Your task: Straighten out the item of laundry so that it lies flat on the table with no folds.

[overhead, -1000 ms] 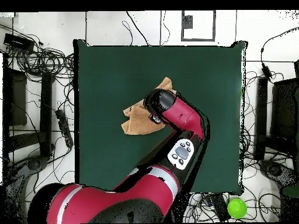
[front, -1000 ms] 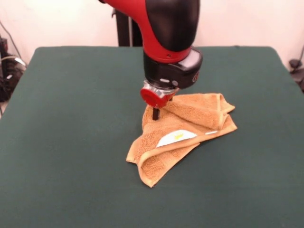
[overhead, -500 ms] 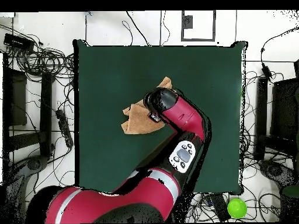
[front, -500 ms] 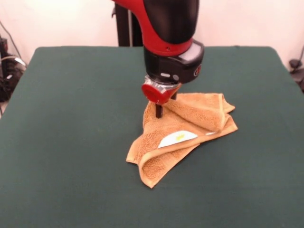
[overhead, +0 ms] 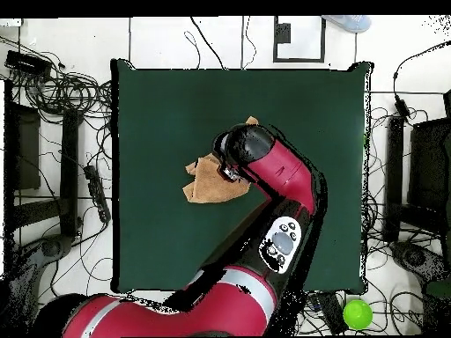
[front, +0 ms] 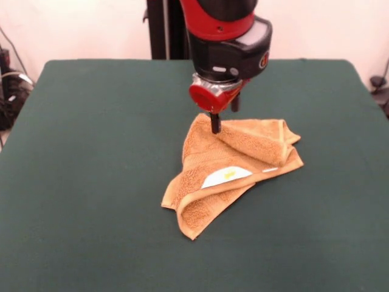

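- The towel point(front: 234, 170) lies crumpled near the middle of the table point(front: 91, 152), folded over itself into a rough triangle (several layers overlap).
- A white tag point(front: 226, 177) shows on the towel's front part, between two folds.
- The gripper point(front: 222, 115) hangs over the towel's far edge; one dark finger point(front: 214, 122) is in the air well above the cloth there, a second shows behind it.
- The fingers do not pinch the cloth.
- From overhead, the arm point(overhead: 277, 189) covers part of the towel point(overhead: 204, 180).
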`<state>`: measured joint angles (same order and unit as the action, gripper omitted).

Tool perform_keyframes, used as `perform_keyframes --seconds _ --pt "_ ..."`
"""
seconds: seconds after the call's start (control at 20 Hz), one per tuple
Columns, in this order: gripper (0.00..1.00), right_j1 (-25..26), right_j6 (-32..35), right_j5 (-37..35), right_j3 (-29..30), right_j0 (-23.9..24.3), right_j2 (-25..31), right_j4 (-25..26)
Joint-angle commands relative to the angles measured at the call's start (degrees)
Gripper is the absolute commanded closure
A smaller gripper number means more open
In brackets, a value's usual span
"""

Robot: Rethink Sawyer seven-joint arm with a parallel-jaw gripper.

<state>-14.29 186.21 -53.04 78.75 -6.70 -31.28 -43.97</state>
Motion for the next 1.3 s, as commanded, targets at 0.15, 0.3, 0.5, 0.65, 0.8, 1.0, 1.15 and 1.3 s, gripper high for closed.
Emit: perform_keyframes --seconds 0.15,0.3,0.5,0.65,0.8,1.0,1.15,1.3 --pt "0.00 3.8 20.3 -1.8 1.0 -1.6 7.6 -4.4" --pt "0.00 6.0 21.0 1.7 0.4 -2.4 7.1 -4.8" --pt "0.00 8.7 22.4 4.2 -1.3 -3.1 6.3 -5.5" --pt "0.00 9.8 22.9 7.4 -1.4 -3.2 7.2 -7.8" --pt "0.00 10.1 22.2 10.9 -0.9 -3.2 8.8 -10.8" --pt "0.00 10.1 21.9 12.7 -0.8 -3.4 9.8 -13.1" --pt "0.00 10.0 20.9 14.8 -0.3 -3.5 11.1 -15.1" --pt "0.00 9.6 20.2 16.7 0.1 -3.6 12.8 -17.7"
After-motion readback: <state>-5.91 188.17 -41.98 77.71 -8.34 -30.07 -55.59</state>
